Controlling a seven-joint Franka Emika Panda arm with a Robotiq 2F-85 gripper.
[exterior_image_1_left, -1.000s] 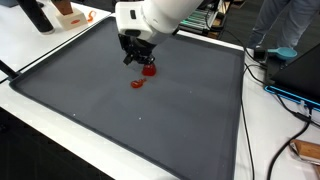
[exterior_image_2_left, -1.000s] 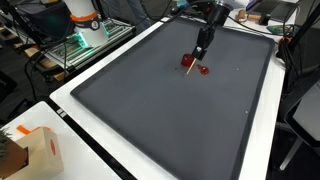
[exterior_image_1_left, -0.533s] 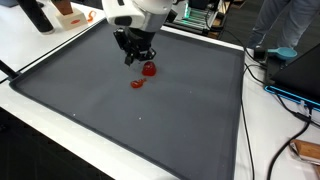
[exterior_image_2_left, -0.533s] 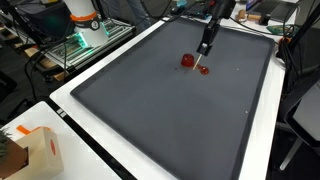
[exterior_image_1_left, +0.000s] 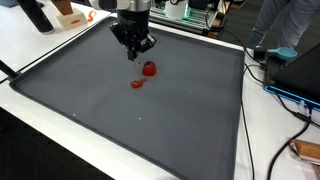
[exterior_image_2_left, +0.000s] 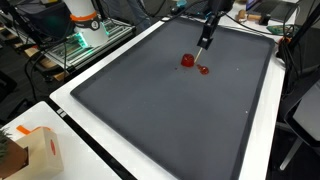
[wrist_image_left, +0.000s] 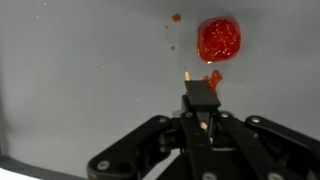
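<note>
One red blob (wrist_image_left: 219, 39) beyond gripper's (wrist_image_left: 200, 105) stick (wrist_image_left: 187, 76)

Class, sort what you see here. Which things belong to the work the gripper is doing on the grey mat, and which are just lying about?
Part of the work:
- gripper, shut on a thin stick
- round red blob
- small red smear
- grey mat

Just lying about:
- cardboard box
- cables
</note>
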